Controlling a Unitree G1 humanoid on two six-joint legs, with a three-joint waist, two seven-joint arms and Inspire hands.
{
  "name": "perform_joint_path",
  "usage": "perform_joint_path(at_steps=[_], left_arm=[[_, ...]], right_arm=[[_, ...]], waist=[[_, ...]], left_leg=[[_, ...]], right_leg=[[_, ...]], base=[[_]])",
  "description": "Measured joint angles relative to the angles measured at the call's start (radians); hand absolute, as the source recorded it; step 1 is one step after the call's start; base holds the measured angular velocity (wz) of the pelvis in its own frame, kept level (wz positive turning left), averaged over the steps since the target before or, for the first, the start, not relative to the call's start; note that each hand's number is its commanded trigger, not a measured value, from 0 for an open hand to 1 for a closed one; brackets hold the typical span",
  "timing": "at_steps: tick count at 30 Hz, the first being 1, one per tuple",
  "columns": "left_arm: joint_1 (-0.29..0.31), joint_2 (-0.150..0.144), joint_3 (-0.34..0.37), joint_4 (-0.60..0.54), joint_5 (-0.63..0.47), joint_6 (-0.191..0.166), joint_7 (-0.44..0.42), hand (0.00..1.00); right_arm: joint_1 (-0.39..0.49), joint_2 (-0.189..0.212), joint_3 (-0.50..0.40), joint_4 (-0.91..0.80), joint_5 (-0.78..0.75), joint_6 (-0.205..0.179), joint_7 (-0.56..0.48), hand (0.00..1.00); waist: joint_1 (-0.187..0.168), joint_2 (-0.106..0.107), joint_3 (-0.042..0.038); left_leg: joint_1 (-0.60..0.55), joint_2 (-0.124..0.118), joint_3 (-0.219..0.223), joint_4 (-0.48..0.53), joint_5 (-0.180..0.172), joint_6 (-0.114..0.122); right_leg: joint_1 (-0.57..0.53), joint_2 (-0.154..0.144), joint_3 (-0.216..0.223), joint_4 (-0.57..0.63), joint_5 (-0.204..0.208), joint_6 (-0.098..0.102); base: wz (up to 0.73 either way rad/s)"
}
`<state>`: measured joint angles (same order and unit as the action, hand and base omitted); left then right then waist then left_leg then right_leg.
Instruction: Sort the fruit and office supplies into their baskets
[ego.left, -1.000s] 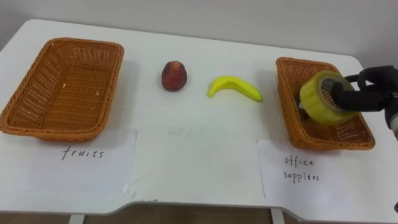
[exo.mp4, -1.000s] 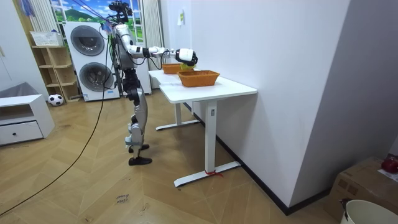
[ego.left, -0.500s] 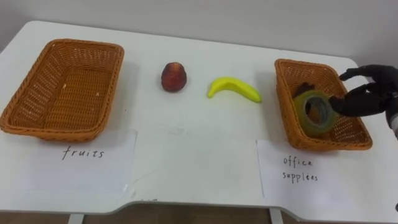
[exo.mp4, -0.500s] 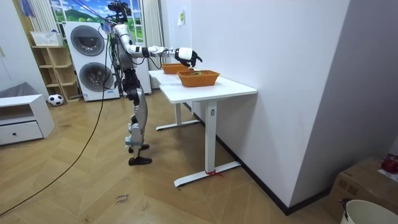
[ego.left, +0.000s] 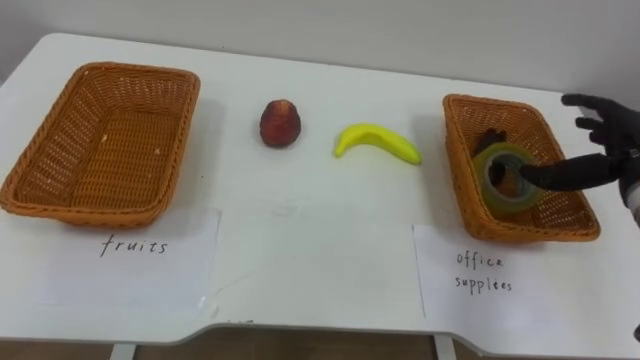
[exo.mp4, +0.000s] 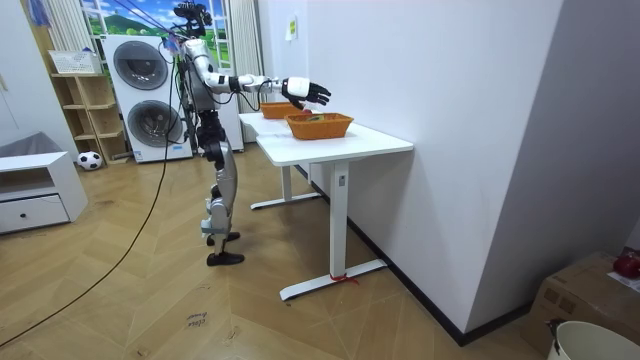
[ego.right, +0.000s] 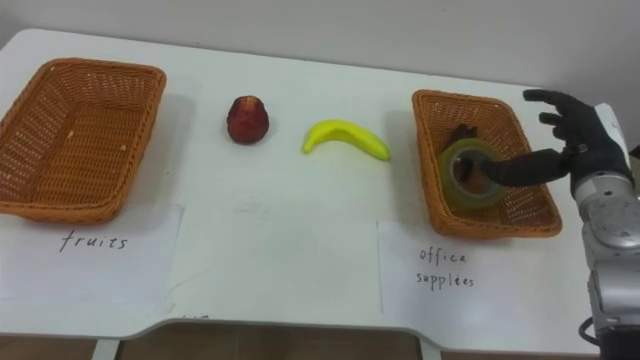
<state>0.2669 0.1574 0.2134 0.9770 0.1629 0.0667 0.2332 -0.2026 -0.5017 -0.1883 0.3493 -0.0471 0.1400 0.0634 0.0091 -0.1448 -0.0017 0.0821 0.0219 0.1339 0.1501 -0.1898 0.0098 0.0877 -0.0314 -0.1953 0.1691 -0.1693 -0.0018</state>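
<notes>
A yellow tape roll (ego.left: 505, 178) lies inside the office supplies basket (ego.left: 461, 160) at the table's right, partly over a dark item (ego.left: 490, 143). My right hand (ego.right: 580, 135) hovers over that basket's right edge. It is open, with fingers spread and the thumb pointing toward the roll, and it holds nothing. A yellow banana (ego.left: 377, 140) and a red peach-like fruit (ego.left: 280, 122) lie on the white table between the baskets. The fruits basket (ego.left: 60, 130) stands at the left. In the room view I stand at the table's long side with the right hand (exo.mp4: 305, 93) stretched over the near basket (exo.mp4: 320, 125).
Paper labels lie in front of the baskets: "fruits" (ego.left: 140, 245) at the left and "office supplies" (ego.left: 485, 270) at the right. The white table (ego.left: 310, 260) has bare surface in front. A wall runs behind the table. Washing machines (exo.mp4: 140, 95) stand behind me.
My right hand has opened and let go of the tape roll. The roll dropped into the office supplies basket, and the hand has spread and drawn slightly right.
</notes>
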Motion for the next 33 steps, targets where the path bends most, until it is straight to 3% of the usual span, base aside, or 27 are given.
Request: perform_joint_path(at_steps=[13,21,26,33], left_arm=[[-0.002,0.009,-0.003,0.014,-0.017,0.000,0.001,0.00],[-0.004,0.011,-0.003,0.024,-0.013,-0.003,0.001,0.00],[-0.010,0.012,-0.002,0.020,-0.014,-0.010,0.004,0.00],[-0.002,0.022,-0.021,0.021,-0.015,-0.015,0.004,0.00]], right_arm=[[-0.001,0.000,0.000,-0.020,-0.002,0.000,-0.010,0.00],[-0.001,0.000,0.000,-0.167,0.001,-0.021,-0.036,0.00],[-0.001,-0.001,0.000,-0.219,0.051,-0.057,-0.061,0.00],[-0.016,-0.001,0.016,-0.252,0.051,-0.054,-0.094,0.00]], waist=[[-0.002,0.000,0.0002],[0.001,0.002,0.0017],[0.018,-0.008,-0.0014],[0.027,-0.024,-0.0010]], left_leg=[[0.000,0.000,0.000,-0.001,0.000,0.000],[-0.001,0.000,0.000,-0.001,0.000,0.000],[0.000,0.000,0.000,-0.001,0.000,0.000],[-0.006,-0.001,-0.014,0.001,0.000,0.000]], right_leg=[[0.000,0.000,-0.001,0.000,0.000,0.000],[-0.003,0.000,-0.002,0.000,0.000,0.000],[-0.002,0.000,0.000,0.000,0.000,0.000],[-0.002,-0.001,-0.010,0.001,0.000,0.000]], base=[[0.00],[0.00],[0.00],[0.04]])
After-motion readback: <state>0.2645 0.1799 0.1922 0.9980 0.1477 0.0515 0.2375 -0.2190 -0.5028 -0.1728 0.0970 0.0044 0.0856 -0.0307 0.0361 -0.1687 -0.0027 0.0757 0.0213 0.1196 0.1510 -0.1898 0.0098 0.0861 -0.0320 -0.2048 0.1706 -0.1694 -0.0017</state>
